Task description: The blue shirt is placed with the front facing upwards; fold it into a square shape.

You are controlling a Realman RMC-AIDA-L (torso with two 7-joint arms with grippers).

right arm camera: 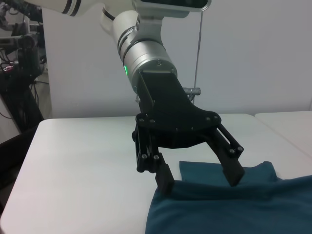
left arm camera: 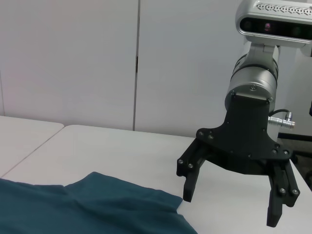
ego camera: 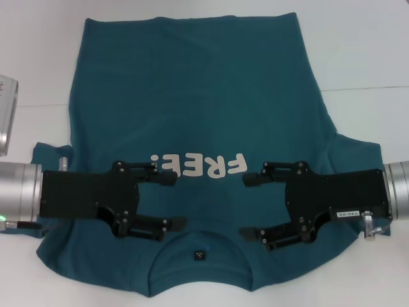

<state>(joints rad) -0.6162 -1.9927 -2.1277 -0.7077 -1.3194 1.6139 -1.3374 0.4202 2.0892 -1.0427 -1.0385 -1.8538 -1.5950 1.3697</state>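
A teal shirt (ego camera: 192,115) lies flat on a white table (ego camera: 364,57), lettering up. The left gripper (ego camera: 174,201) and right gripper (ego camera: 249,206) hover over its chest, fingers spread, facing each other.

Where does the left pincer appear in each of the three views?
Head view: the left pincer is at the left, open, over the blue shirt below the lettering.
Left wrist view: not in it; the pincer seen there is the right pincer.
Right wrist view: in the middle, open, its tips at the shirt's edge.
Shared landmark: the blue shirt.
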